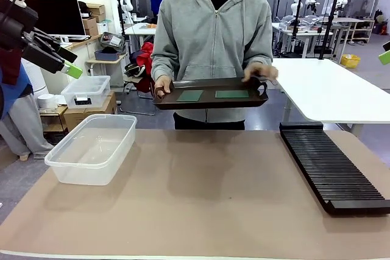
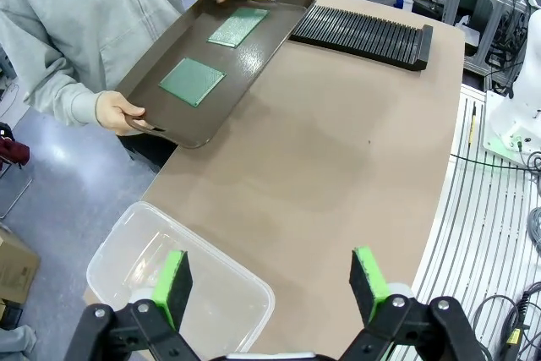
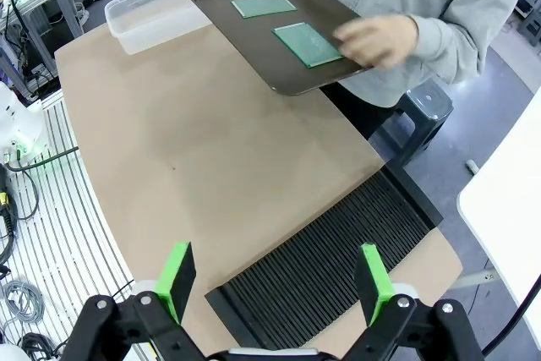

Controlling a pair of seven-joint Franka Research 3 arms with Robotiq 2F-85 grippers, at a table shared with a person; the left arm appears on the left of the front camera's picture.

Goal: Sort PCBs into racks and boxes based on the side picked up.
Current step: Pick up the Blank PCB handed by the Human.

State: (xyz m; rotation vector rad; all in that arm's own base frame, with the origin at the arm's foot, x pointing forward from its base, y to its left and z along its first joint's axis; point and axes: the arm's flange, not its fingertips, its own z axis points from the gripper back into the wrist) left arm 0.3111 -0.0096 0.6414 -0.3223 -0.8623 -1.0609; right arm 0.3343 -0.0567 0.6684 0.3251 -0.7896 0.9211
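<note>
Sorting is not yet begun: both boards (image 1: 190, 95) lie on the person's tray (image 1: 207, 105), beyond the tabletop (image 1: 207, 199). The left end effector (image 2: 270, 281), over the tub (image 1: 85, 168), and the right end effector (image 3: 275, 281), over the rack (image 1: 332, 168), gape empty. Next, one must reach a board.

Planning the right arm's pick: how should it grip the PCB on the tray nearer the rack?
Probably from above, pinching two opposite edges of the PCB: it lies flat on the tray the person holds, too thin for a side approach.
</note>
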